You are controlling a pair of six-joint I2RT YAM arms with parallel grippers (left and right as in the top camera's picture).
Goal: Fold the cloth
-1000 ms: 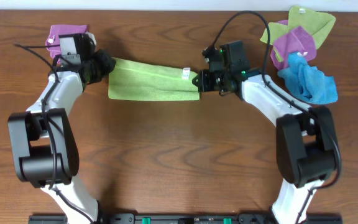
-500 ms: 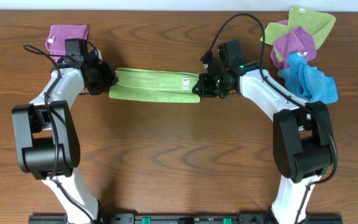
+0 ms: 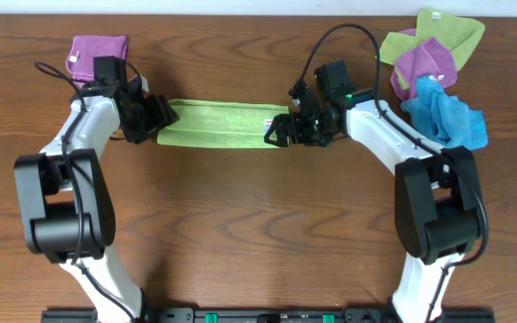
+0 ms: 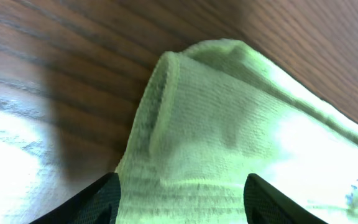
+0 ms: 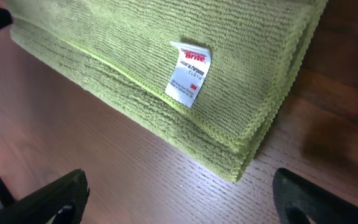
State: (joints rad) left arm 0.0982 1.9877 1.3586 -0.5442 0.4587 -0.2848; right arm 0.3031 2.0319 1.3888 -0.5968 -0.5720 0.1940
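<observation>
Brown wood counter all round. Has the cloth lying as a narrow folded strip between the arms, white tag up at the right end. Shows left tool and right tool spread wide, gripping nothing, one at each strip end. Risks a snag: could catch clingy pile on a finger when backing off, drag the top layer and spoil the fold.

Robotics lab bench: two arms on a wood-grain table
</observation>
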